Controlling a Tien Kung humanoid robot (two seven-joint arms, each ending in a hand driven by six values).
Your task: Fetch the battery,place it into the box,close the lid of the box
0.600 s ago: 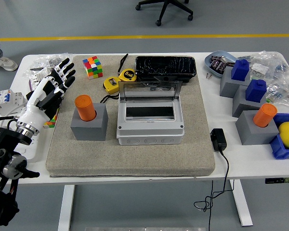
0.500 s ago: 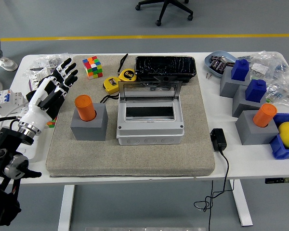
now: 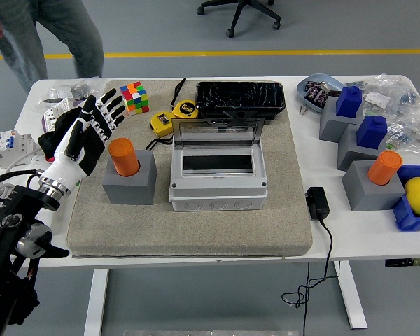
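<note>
I'm on step 1, the fetch: my left hand (image 3: 91, 133) hovers fingers spread, empty, at 9 o'clock of the orange battery (image 3: 124, 156), upright in its grey holder (image 3: 129, 180). Next: close around it, lift toward the open box (image 3: 218, 173) at 3 o'clock.

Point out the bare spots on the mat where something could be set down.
Free: the mat's front strip, before the grey block and box, and its right strip beside the box. Crowded: the back edge, with cube, tape measures and black tray. The left hand hovers open at the left edge.
</note>
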